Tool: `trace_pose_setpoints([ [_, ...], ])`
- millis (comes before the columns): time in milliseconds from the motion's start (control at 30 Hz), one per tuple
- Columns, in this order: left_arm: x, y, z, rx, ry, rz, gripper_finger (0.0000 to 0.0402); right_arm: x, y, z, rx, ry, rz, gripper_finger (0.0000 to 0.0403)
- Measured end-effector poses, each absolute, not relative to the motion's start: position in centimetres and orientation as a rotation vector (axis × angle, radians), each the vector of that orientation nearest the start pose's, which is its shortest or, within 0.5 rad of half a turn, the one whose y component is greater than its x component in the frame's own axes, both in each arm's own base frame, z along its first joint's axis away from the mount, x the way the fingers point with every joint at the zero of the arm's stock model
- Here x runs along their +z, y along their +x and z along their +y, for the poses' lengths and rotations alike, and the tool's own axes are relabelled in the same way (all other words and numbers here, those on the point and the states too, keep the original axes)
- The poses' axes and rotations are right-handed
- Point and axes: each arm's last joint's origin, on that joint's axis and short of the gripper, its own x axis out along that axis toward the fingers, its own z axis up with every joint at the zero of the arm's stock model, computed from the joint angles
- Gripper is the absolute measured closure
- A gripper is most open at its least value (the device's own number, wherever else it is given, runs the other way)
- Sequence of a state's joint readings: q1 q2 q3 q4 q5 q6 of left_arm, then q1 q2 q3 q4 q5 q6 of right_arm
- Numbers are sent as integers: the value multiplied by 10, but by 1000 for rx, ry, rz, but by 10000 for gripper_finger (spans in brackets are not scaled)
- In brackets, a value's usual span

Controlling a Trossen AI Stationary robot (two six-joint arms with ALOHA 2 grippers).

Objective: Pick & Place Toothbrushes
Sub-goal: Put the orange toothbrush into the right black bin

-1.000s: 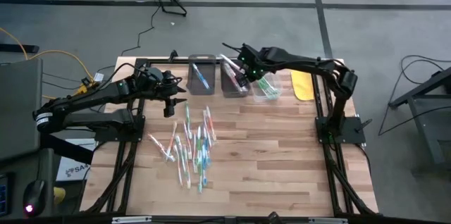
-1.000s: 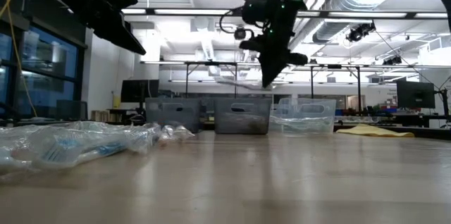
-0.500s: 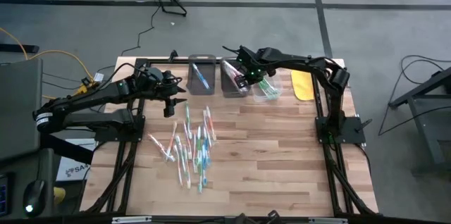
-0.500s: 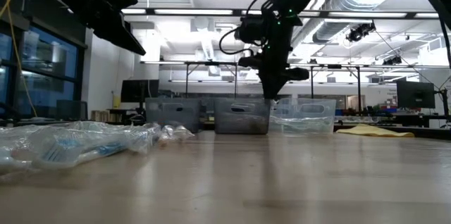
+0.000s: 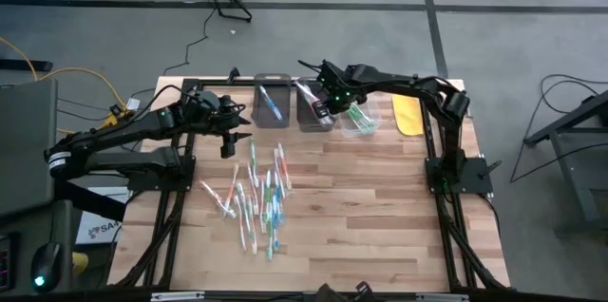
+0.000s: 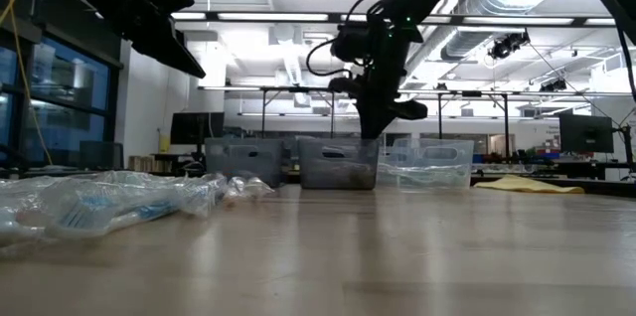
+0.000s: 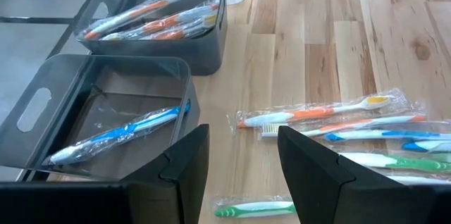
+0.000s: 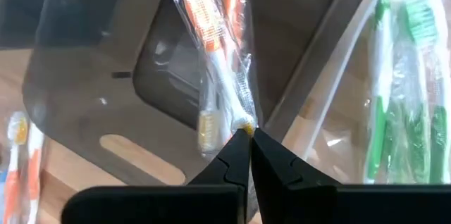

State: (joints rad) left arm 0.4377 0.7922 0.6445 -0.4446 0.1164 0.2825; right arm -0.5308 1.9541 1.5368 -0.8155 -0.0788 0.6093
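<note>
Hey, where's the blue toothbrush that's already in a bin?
In the high view, the blue toothbrush lies alone in the leftmost grey bin at the table's far edge, beside the middle bin of orange ones.

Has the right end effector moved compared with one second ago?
Yes. The right end effector moved slightly down, over the middle grey bin.

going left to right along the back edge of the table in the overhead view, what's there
left grey bin with a blue toothbrush → middle grey bin, right gripper over it, shut on a wrapped orange toothbrush → clear bin with green toothbrushes → yellow flat object
</note>
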Motion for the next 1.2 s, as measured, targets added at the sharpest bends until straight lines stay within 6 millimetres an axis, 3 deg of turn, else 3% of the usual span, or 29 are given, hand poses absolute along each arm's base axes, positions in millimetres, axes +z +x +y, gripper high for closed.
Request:
trace_pose_setpoints([
  [600,261,151,67,223,107,613,238,210,350,-197,-775,822,1046,394],
  [1033,260,151,67,223,107,613,238,211,355,-189,-731,818,1049,280],
  [1200,260,151,67,223,107,613,238,214,359,-190,-710,815,998,254],
])
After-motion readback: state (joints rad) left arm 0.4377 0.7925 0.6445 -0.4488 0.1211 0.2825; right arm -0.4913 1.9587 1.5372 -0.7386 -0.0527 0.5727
